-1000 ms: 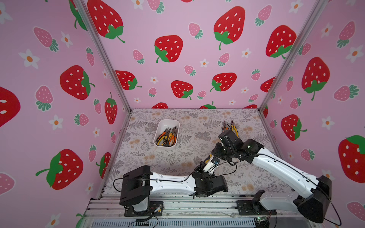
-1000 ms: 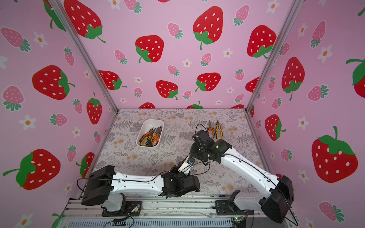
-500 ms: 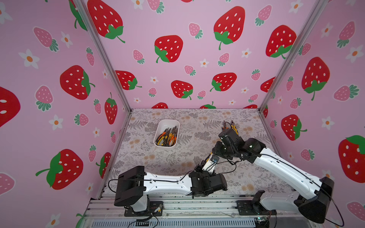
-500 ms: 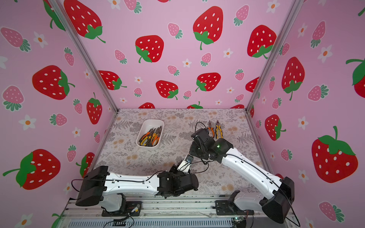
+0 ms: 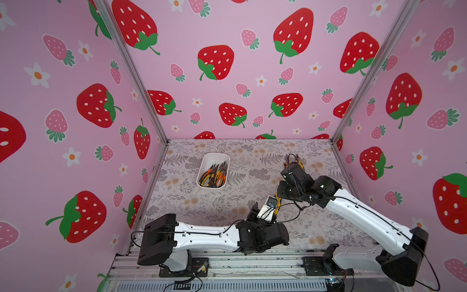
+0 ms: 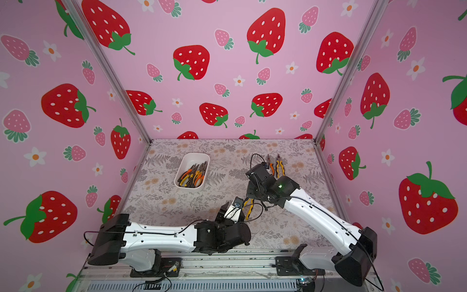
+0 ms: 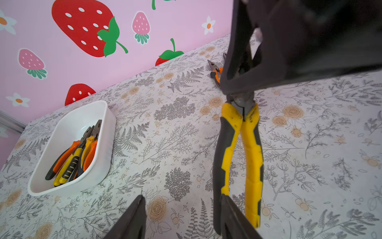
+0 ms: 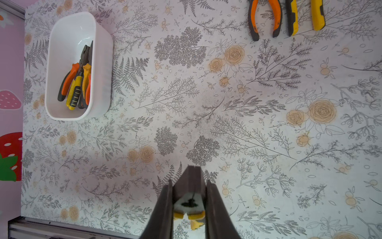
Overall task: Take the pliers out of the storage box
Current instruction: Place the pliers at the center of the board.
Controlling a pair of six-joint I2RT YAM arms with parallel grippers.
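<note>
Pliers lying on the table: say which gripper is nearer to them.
Right. The right gripper, shut on the held pliers' head, is on the near side of the table pliers. The left gripper, open at the handle ends, is farther from them, nearer the front edge.

Under me lies a tabletop (image 5: 192,207) covered in grey ferns, sprigs and pale orange roses on white. Pink walls (image 5: 240,27) printed with red and pink strawberries and small white flowers close it in at the back and on both sides. Silvery metal posts (image 5: 132,72) run up the two far corners. A ridged metal rail (image 5: 252,263) crosses the near edge.
</note>
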